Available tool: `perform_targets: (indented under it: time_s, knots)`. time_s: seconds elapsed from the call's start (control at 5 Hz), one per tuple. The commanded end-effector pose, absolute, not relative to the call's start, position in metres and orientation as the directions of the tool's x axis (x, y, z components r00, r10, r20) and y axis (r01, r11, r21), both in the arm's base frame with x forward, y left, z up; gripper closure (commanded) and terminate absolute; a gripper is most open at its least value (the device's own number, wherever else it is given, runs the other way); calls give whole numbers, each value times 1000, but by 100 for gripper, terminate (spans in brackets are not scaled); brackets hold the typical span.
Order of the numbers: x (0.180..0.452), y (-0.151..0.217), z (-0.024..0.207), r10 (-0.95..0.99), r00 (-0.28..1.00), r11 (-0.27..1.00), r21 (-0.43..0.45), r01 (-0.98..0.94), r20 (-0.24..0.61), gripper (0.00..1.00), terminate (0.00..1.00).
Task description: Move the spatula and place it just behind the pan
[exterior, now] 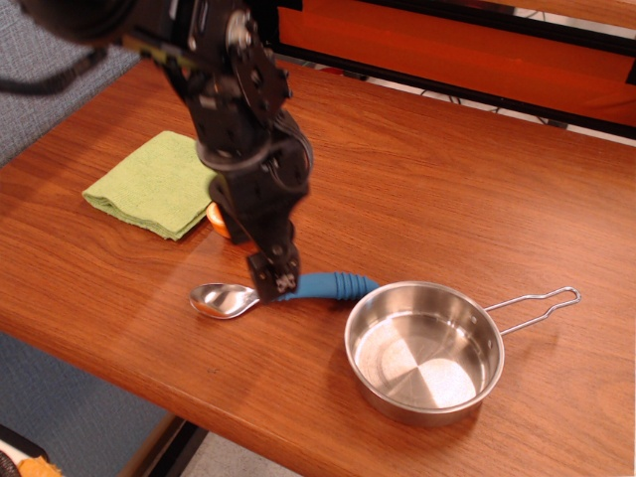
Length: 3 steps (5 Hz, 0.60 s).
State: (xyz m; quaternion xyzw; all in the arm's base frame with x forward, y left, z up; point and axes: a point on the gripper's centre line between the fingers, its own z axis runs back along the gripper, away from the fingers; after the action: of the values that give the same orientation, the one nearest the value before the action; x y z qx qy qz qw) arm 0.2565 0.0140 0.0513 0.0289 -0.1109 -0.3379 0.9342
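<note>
The spatula is a spoon with a shiny silver bowl (221,299) and a ribbed blue handle (333,286). It lies flat on the wooden table, just left of the pan (422,360). The pan is small, round and steel, with its wire loop handle (537,307) pointing right. My gripper (277,283) has come down over the neck end of the blue handle, turned so its fingers are seen edge-on. The near finger (281,270) stands in front of the handle and the far one is in front of the orange toy. The jaws look open above the handle, and the spoon is still on the table.
A green cloth (149,184) lies at the back left. An orange half-fruit toy (215,221) is mostly hidden behind my arm. The table's front edge (298,452) runs close below the pan. Bare wood (447,209) lies behind the pan.
</note>
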Motion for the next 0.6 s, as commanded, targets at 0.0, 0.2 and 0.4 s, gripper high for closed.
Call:
perform_targets:
  time_s: [0.0, 0.2, 0.4]
  knots:
    - [273, 2, 41, -889, 354, 403, 130, 906, 291, 0, 0]
    - [282, -2, 34, -906, 357, 391, 124, 912, 229, 0, 0]
    - [281, -6, 25, -914, 371, 391, 112, 914, 164, 0, 0]
